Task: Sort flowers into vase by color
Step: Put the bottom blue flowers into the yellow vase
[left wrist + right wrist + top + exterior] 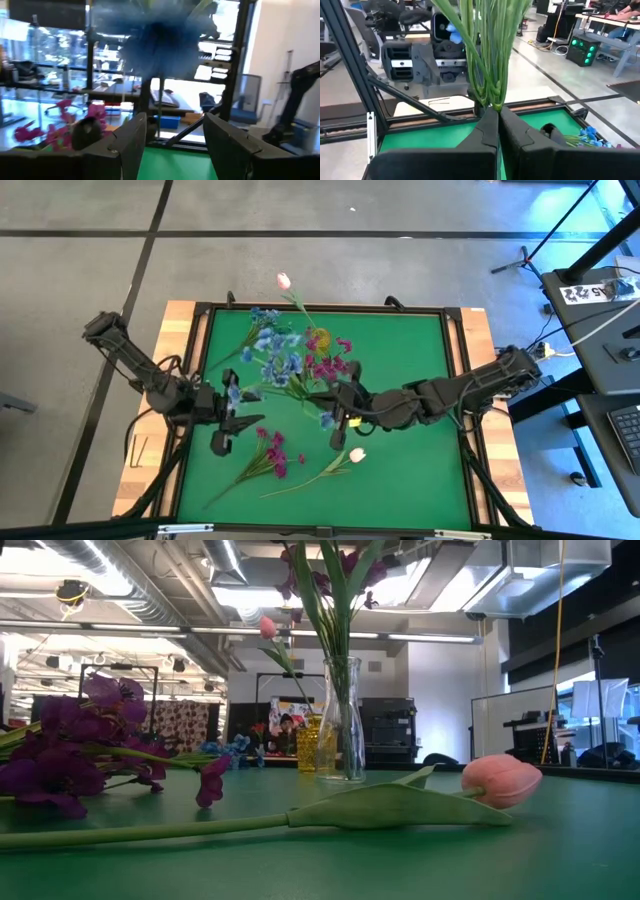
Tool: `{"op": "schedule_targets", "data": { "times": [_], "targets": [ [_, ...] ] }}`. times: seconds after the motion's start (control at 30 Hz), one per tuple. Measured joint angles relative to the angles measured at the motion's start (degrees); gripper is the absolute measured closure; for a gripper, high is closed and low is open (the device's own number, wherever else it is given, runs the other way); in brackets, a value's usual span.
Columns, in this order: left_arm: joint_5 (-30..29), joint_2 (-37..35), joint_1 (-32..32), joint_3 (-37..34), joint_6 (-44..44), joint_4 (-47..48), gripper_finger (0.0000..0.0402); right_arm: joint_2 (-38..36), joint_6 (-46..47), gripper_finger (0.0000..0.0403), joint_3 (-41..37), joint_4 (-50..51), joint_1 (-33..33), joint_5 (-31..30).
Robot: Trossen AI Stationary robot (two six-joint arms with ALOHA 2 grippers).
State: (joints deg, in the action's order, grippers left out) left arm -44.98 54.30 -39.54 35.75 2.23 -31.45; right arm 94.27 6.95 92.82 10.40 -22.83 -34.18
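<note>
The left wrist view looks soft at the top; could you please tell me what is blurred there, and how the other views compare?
In the left wrist view a blue spray close above the open left gripper is a defocused smear, with bright windows behind it. In the low view the tulip is sharp, with glaring ceiling lights above the vase. In the right wrist view the green stems in the shut right gripper are crisp.

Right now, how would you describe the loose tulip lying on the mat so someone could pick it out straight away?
Start at the green mat and go to its near half, below the right gripper. There a pale pink tulip bud on a long green stem lies flat beside a magenta clustered spray. It has one smooth closed bud, not many small blooms.
</note>
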Motion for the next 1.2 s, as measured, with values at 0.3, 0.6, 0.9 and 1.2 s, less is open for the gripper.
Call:
{"op": "schedule_targets", "data": {
  "times": [0.3, 0.6, 0.9, 1.2],
  "targets": [
    [-7.0, 0.0, -2.1, 0.0, 2.8, 0.1, 0.0209, -4.4, -5.8, 0.0401, 0.0, -1.1, -0.1, -2.3],
    [-9.2, -0.1, -2.1, 0.0, 2.9, 5.1, 0.0209, -9.8, -13.3, 0.0402, 0.0, -1.5, 2.3, -5.3],
    [-7.3, -1.2, 6.3, 0.0, -6.8, 20.4, 0.0209, -11.1, -12.0, 0.0402, -3.7, 1.0, 14.0, 1.4],
    [-2.1, -5.0, 15.2, 0.0, -8.9, 28.6, 0.0209, -18.4, -11.1, 0.0403, -11.7, -1.2, 29.3, 14.4]
  ]
}}
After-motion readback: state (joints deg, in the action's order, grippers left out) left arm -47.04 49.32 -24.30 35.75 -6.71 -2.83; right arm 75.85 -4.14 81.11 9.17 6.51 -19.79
